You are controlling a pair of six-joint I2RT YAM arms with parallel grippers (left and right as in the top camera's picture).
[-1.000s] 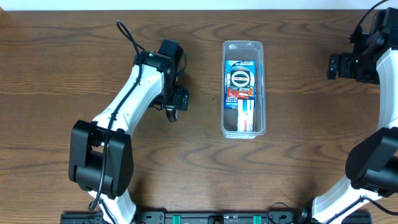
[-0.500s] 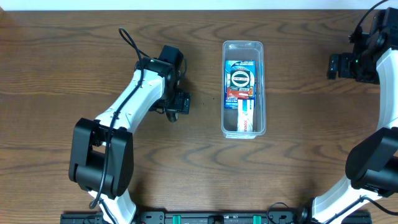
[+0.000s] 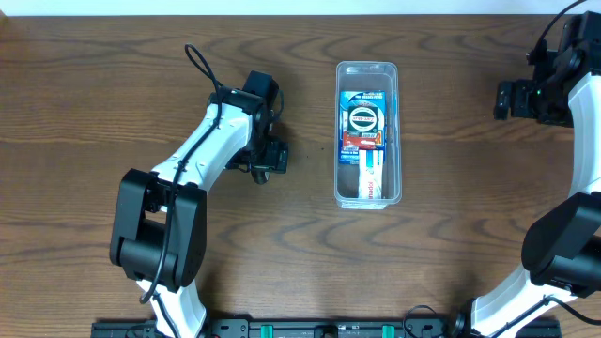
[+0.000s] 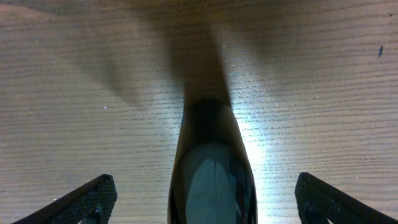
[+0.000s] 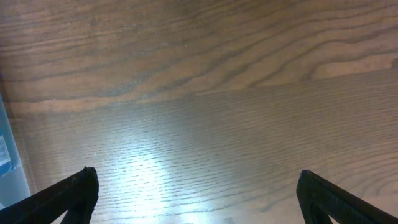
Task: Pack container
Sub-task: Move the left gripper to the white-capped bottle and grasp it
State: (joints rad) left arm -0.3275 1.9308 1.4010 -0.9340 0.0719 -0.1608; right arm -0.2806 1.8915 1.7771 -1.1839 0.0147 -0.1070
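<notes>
The clear container [image 3: 367, 192] stands at the table's middle, long side running front to back. It holds a blue and black round-labelled packet [image 3: 363, 115], a red one [image 3: 362, 141] and a white tube-like one [image 3: 372, 176]. My left gripper [image 3: 267, 161] is left of the container, low over the table. In the left wrist view its fingers [image 4: 208, 200] are wide apart, with a dark rounded object [image 4: 211, 168] between them and touching neither. My right gripper [image 3: 507, 99] is far right, open and empty [image 5: 198, 199] over bare wood.
The table is dark wood grain. A pale wall edge runs along the back of the table [image 3: 300, 6]. A bluish clear edge shows at the far left of the right wrist view [image 5: 7, 155].
My left arm's elbow has swung a little right and toward the back, and its gripper has come down slightly. The right arm and the container have not moved.
</notes>
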